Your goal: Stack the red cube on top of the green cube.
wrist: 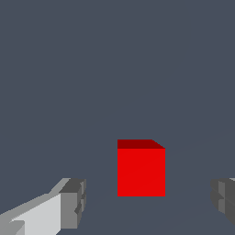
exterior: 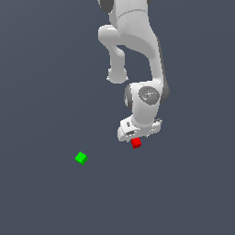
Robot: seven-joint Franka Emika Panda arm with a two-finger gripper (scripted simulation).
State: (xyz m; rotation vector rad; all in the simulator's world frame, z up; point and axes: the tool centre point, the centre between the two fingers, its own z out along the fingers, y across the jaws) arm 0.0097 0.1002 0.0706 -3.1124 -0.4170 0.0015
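Observation:
The red cube (exterior: 136, 143) sits on the grey floor just below the white gripper (exterior: 136, 137) in the exterior view. In the wrist view the red cube (wrist: 141, 169) lies between the two grey fingertips (wrist: 73, 203), with a clear gap on each side, so the gripper (wrist: 148, 202) is open and not touching it. The green cube (exterior: 81, 158) lies apart on the floor, toward the exterior view's left and slightly lower in that picture. It does not show in the wrist view.
The white arm (exterior: 137, 50) reaches down from the top of the exterior view. The plain dark grey floor (exterior: 46, 92) surrounds both cubes.

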